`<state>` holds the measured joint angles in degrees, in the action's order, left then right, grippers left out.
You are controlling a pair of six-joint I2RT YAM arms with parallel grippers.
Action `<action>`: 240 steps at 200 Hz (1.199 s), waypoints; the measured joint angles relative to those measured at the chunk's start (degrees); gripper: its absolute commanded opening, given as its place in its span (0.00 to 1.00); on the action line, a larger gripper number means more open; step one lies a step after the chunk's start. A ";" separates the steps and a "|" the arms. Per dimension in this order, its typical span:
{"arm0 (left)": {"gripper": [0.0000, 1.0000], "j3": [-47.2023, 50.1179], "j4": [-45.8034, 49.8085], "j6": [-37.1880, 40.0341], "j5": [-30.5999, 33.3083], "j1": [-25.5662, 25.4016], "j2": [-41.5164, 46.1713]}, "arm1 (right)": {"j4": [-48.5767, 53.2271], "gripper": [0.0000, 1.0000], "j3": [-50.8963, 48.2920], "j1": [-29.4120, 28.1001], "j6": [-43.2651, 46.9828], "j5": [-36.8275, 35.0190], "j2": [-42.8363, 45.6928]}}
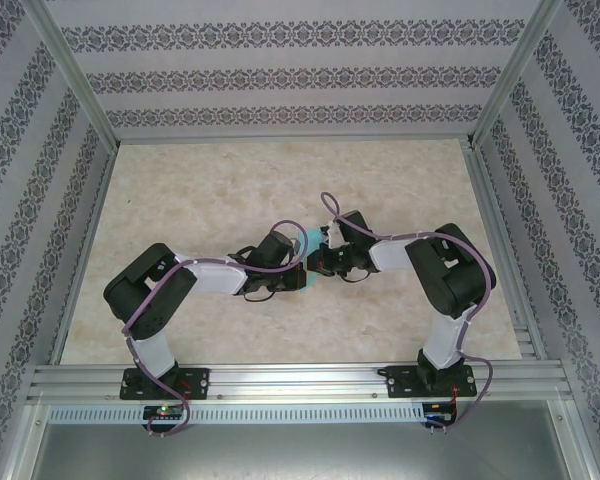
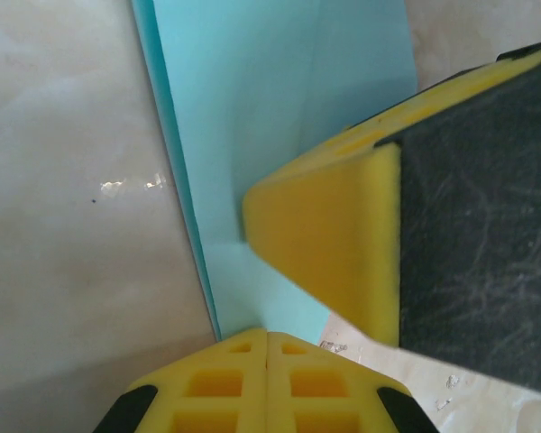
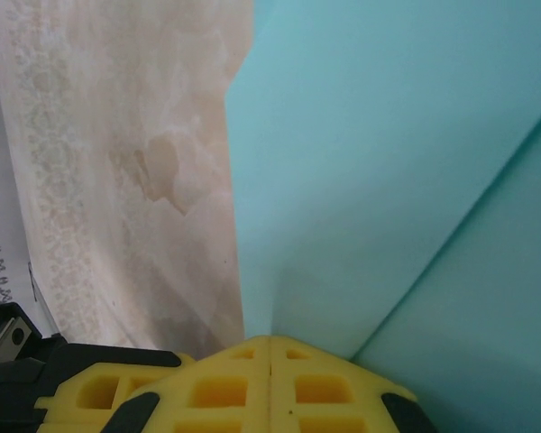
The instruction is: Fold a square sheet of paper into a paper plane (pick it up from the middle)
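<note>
Now the folded turquoise paper (image 1: 307, 242) lies in the middle of the table (image 1: 200, 190). The left gripper (image 2: 267, 347) is closed, its tips touching the paper's near edge. The right gripper (image 3: 269, 347), closed too, meets the paper from the opposite side, its tips at a crease.

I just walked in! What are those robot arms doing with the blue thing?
The left pincer and the right pincer are both shut, tips meeting at a blue paper in the middle of the table. The paper already has a fold line. I can't tell if they pinch it or just press it.
</note>
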<state>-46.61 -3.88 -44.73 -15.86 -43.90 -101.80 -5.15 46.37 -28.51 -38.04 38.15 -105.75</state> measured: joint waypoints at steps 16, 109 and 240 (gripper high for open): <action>0.00 0.09 -0.15 0.00 -0.02 0.00 0.02 | 0.02 0.03 0.00 -0.24 -0.02 -0.31 0.00; 0.00 0.07 0.37 0.07 -0.11 0.00 0.02 | 11.82 0.01 7.34 0.70 1.73 -1.95 -2.58; 0.00 1.75 -1.86 0.94 -0.52 0.00 0.44 | 18.23 0.03 23.89 12.50 5.01 -4.66 -12.28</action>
<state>-44.86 -5.74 -43.79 -16.38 -43.90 -101.36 13.08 70.26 -16.01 -33.04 33.50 -118.04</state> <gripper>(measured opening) 0.059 0.049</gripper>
